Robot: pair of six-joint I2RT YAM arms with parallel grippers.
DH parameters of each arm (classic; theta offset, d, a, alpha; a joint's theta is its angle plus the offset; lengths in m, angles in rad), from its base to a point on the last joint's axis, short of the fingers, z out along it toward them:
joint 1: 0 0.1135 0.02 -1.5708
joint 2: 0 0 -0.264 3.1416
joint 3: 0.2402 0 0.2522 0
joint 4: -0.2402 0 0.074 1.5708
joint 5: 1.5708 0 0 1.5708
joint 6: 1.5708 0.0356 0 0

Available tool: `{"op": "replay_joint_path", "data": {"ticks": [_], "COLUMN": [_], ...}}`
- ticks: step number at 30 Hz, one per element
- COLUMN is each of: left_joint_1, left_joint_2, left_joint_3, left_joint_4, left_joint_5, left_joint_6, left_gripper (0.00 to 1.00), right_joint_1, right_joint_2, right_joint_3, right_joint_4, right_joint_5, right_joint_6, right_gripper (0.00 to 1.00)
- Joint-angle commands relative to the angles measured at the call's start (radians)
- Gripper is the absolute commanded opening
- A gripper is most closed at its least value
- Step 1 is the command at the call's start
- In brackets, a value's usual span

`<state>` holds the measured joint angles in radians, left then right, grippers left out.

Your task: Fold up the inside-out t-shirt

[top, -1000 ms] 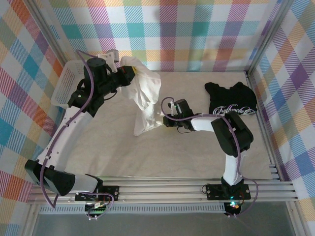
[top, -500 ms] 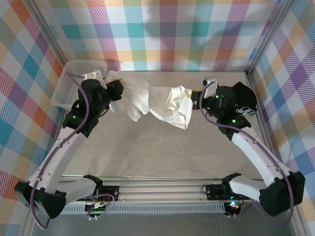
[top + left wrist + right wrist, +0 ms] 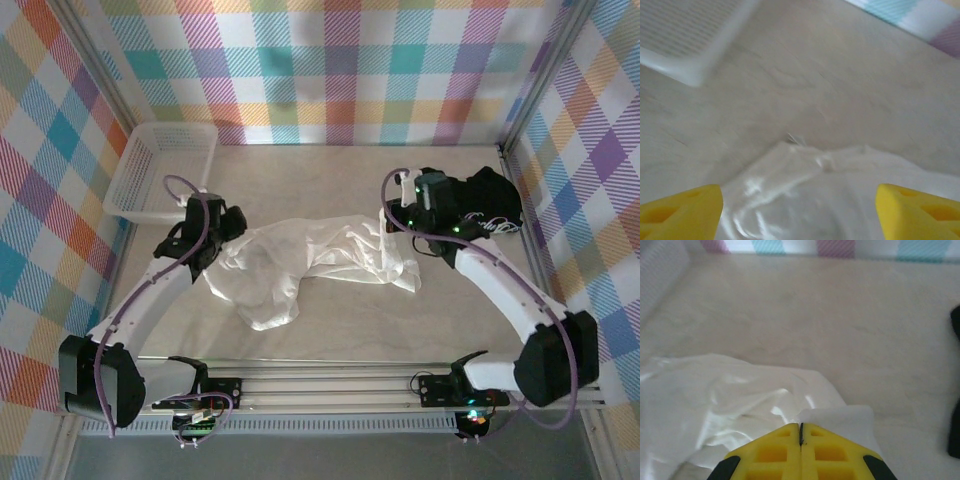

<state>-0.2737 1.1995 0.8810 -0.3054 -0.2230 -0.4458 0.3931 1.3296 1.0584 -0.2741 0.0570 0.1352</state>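
White inside-out t-shirt [image 3: 310, 265] lies crumpled in a loose band across the middle of the pale table [image 3: 330, 335], between 2 robot arms. Its left part spreads flat and sags toward the near edge. Its right part is bunched into folds, with 1 peak of cloth drawn up to the right gripper [image 3: 388, 225].

In the right wrist view, the right gripper [image 3: 800, 432] has its 2 yellow fingers pressed together with just a thin seam between them. A flap of the shirt [image 3: 740, 405] stands up right at their tips, so they appear to be pinching it.

The left gripper [image 3: 232, 240] is well above the shirt's left end. In the left wrist view its 2 yellow fingertips [image 3: 682, 212] are wide apart at the lower corners, and the glossy white cloth [image 3: 820, 200] lies on the table between them, not held.

A black t-shirt [image 3: 480, 205] with white script lettering lies in the far right corner, just behind the right arm. A white mesh basket [image 3: 122, 185] sits in the far left corner, well apart from the white shirt. Pastel plaid walls surround the table.
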Motion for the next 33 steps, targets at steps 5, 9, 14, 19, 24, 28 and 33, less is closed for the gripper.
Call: {"op": "replay_joint_path", "data": {"ticks": [5,9,14,19,24,28,33], "left_joint_1": [-0.099,-0.099,-0.101,-0.101,-0.097,-0.093,-0.063], "left_joint_2": [-0.096,-0.148,-0.108,0.054,0.228,0.192,0.091], "left_joint_3": [-0.201,-0.291,-0.358,-0.328,-0.225,-0.069,0.191], "left_joint_4": [-0.027,-0.051,0.012,0.115,0.134,0.078,-0.026], "left_joint_5": [0.055,0.051,0.141,0.128,0.047,-0.038,-0.161], "left_joint_6": [-0.053,-0.065,-0.073,-0.044,-0.026,0.004,0.1], "left_gripper": [0.8,0.79,0.77,0.58,0.09,0.0,0.0], "right_joint_1": [-0.043,-0.037,-0.037,-0.039,-0.042,-0.042,-0.042], "right_joint_2": [0.229,0.238,0.169,0.09,-0.09,-0.231,-0.348], "right_joint_3": [0.222,0.213,0.081,0.055,0.099,0.179,0.268], "right_joint_4": [-0.185,-0.171,-0.094,-0.079,-0.041,-0.008,0.027], "right_joint_5": [0.319,0.263,0.179,0.107,-0.099,-0.263,-0.365], "right_joint_6": [-0.098,-0.081,-0.039,-0.021,0.029,0.101,0.166], "right_gripper": [0.01,0.1,0.02,0.0,0.0,0.0,0.0]}}
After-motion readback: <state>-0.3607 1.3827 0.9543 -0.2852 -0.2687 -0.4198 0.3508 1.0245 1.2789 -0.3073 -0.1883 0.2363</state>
